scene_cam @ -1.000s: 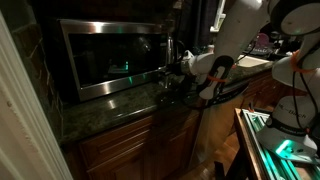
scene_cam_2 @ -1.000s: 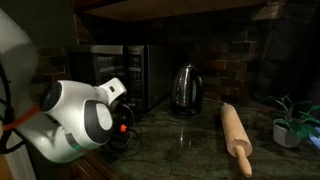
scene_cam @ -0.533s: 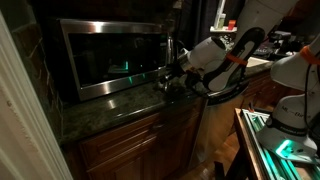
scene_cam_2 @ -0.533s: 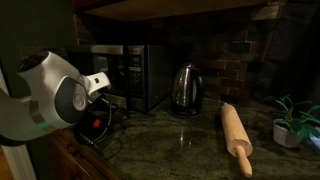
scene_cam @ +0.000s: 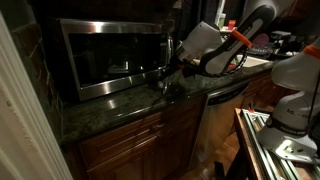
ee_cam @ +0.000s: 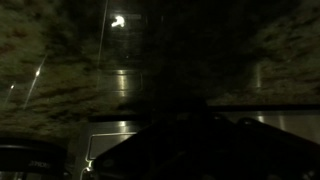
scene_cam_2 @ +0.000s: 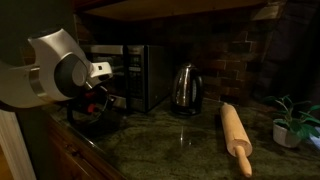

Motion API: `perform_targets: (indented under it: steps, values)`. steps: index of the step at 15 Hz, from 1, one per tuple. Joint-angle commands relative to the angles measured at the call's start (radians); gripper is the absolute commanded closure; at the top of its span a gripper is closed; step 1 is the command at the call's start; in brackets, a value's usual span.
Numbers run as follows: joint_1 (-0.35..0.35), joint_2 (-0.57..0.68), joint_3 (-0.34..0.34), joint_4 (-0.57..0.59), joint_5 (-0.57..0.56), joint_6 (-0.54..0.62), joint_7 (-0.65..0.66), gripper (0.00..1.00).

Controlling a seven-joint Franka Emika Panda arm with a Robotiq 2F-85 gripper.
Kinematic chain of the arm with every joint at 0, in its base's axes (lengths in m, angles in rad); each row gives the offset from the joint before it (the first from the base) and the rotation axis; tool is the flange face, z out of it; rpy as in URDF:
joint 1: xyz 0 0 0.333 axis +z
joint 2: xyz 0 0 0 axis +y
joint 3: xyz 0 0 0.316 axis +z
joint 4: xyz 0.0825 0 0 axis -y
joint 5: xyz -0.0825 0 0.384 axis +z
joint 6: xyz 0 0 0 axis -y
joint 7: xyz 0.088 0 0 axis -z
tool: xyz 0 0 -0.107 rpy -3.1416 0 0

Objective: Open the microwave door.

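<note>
The microwave door [scene_cam: 108,56], dark glass in a brushed steel frame, sits shut on the front of the microwave at the back of the dark stone countertop [scene_cam: 112,106]. The gripper [scene_cam: 164,80] hangs low at the door's right-hand edge, close to the counter; its fingers are closed, and the wrist view shows only murky stone and a steel reflection. The main risk appears to be a missed purchase. No handle or latch can be made out, so the fingers may slide along the smooth frame or press on the glass rather than catch the edge. A pull that is not along the door's swing could likely drag the whole microwave across the counter. In an exterior view the electric kettle [scene_cam_2: 184,88] stands just beside the microwave, and a wide elbow sweep could knock it.
</note>
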Motion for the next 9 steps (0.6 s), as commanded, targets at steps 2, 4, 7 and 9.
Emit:
perform_targets:
  steps: [2,4,7,9]
  values:
    - [0.237,0.037,-0.182,0.080,0.034,-0.185,-0.007,1.00]
    - [0.343,0.016,-0.259,0.109,0.078,-0.254,-0.019,1.00]
    - [0.511,-0.020,-0.383,0.152,0.210,-0.378,-0.077,1.00]
    - [0.684,-0.037,-0.546,0.173,0.238,-0.464,-0.081,0.74]
